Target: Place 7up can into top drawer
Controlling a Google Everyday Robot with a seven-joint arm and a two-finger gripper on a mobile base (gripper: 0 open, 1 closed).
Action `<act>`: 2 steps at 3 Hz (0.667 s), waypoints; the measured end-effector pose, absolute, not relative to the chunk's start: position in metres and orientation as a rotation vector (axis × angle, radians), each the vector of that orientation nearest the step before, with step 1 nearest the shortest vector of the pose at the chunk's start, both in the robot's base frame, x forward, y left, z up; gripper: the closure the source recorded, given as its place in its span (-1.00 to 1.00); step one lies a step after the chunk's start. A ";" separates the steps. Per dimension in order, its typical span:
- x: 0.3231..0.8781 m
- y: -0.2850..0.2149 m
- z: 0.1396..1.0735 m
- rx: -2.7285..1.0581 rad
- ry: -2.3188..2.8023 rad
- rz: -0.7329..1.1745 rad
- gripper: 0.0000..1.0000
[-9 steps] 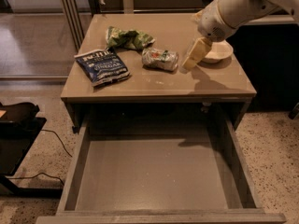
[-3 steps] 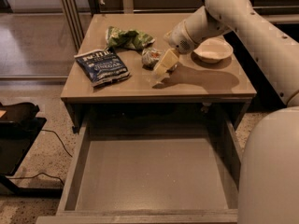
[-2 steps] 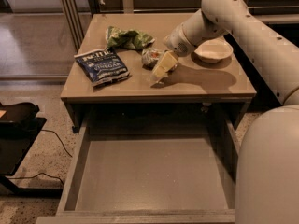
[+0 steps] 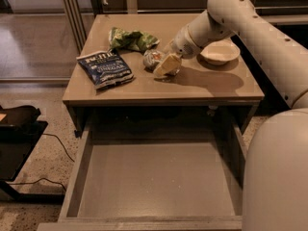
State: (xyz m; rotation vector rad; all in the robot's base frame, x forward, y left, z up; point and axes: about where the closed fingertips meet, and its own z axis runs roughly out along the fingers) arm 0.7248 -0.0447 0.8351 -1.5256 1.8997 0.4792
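Single white arm [image 4: 262,37] extended from the upper joint, forearm sloping downward. Wrist [image 4: 191,38] bent down. Gripper [image 4: 167,65] (tan) positioned low, just beside the 7up can [image 4: 152,58].

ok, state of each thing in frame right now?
top drawer: pulled open, can not in it.
7up can: on its side on the cabinet top.
gripper: low over the cabinet top, right at the can.
green chip bag: crumpled.
blue chip bag: lying flat.
bowl: upright.
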 end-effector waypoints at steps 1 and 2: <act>0.725 -0.045 0.835 -1.526 1.900 0.479 0.30; 0.725 -0.045 0.835 -1.526 1.900 0.479 0.77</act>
